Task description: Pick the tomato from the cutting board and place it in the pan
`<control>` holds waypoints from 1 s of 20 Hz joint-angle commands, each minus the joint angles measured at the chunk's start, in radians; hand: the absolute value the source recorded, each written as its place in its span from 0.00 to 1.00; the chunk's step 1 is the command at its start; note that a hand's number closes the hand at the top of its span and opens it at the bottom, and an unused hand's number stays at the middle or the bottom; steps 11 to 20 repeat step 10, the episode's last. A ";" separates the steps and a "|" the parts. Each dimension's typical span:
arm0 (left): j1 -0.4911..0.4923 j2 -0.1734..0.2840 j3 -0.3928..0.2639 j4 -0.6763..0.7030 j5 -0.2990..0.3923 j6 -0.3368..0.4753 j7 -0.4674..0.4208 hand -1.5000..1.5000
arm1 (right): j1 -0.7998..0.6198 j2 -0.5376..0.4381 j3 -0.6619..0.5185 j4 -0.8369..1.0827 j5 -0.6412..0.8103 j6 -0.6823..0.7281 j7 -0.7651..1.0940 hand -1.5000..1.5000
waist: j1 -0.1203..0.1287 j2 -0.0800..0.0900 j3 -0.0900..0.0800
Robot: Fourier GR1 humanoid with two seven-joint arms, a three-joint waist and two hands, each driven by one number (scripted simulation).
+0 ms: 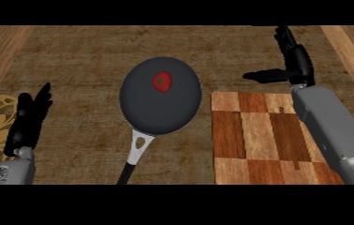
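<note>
A: Item one, the counter (83, 55). What is it doing?

B: It is carrying everything: brown, worn-looking, spreading across the whole view.

A: Item two?

B: The board (259, 139), chequered wood, is lying at the right, just beside the pan. Nothing is sitting on its visible part; the right forearm is crossing over its right edge.

A: Item three, the pan (160, 95)?

B: Dark and round, it is sitting mid-counter with its handle pointing toward the robot, likely so the bowl is staying within reach of the board side.

A: The hands?

B: The right hand (294, 64) is hanging above the counter beyond the board's far edge, fingers straight and pointing up, thumb sticking out toward the pan, holding nothing. The left hand (27, 121) is resting at the left edge, fingers straight and spread apart, also holding nothing.

A: Smallest entry, the tomato (162, 81)?

B: It is lying inside the pan, in its far half, red with a green stem spot. I am judging the placing as done, which would be explaining the right hand's spread state.
</note>
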 commanded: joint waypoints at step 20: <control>-0.030 0.004 0.015 0.026 -0.017 -0.006 -0.017 0.50 | 0.151 -0.238 -0.151 -0.080 0.016 0.304 -0.029 0.00 | 0.012 0.005 0.000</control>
